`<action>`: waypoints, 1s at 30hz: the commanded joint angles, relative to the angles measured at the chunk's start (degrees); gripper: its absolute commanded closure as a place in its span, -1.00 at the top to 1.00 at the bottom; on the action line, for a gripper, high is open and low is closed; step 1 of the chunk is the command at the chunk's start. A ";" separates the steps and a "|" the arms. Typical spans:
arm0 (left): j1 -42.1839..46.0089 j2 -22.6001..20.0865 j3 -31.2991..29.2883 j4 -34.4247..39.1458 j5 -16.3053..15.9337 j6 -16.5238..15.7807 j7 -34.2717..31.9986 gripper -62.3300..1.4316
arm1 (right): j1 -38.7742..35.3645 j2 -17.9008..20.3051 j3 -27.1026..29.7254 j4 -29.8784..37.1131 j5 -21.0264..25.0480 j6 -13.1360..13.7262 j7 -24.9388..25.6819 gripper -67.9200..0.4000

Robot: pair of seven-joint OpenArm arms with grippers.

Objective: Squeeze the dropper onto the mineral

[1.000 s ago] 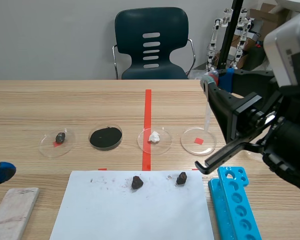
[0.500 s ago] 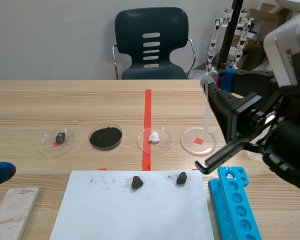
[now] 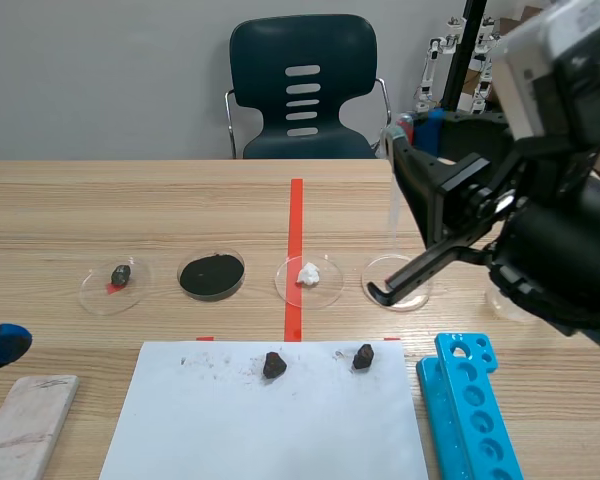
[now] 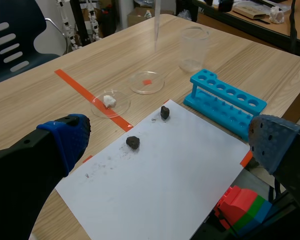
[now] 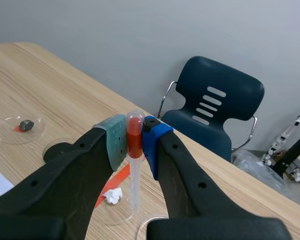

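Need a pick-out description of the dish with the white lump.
On the wooden table, a row of clear dishes lies beyond the white sheet. Take the dish on the red tape line. It alone holds a white lump; its neighbours hold black powder or nothing.

Wood-grain table (image 3: pixel 130 200), matt paper (image 3: pixel 270 430), clear plastic dropper (image 5: pixel 134 172).

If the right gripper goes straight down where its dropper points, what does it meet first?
Probably the empty petri dish with the red mark. The dropper hangs over it, though depth is unclear.
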 commanded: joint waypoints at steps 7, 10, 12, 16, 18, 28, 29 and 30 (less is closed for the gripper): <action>0.02 0.28 0.22 0.35 -0.37 -0.07 -0.98 1.00 | 9.73 -0.04 -3.58 -8.09 0.66 -0.24 -0.31 -0.75; 0.02 0.28 0.22 0.35 -0.37 -0.07 -0.98 1.00 | 13.09 -0.17 -4.76 -11.56 0.66 -0.24 -0.28 -0.75; 0.02 0.28 0.22 0.35 -0.37 -0.07 -0.98 1.00 | 15.26 -0.55 -5.22 -13.99 0.66 -0.24 -0.28 -0.75; 0.02 0.28 0.22 0.35 -0.37 -0.07 -0.98 1.00 | 19.76 -2.23 -5.40 -19.23 0.68 -0.22 -0.28 -0.75; 0.02 0.28 0.22 0.35 -0.37 -0.07 -0.98 1.00 | 21.64 -3.06 -5.40 -21.42 0.70 -0.04 -0.26 -0.75; 0.02 0.28 0.22 0.35 -0.37 -0.07 -0.98 1.00 | 31.32 -5.27 -9.01 -34.38 1.95 0.44 0.70 -0.75; 0.02 0.28 0.22 0.35 -0.37 -0.07 -0.98 1.00 | 32.15 -5.46 -9.46 -35.65 1.95 0.46 1.03 -0.75; 0.02 0.28 0.22 0.35 -0.37 -0.07 -0.98 1.00 | 32.76 -5.66 -9.73 -36.63 1.97 0.44 1.18 -0.75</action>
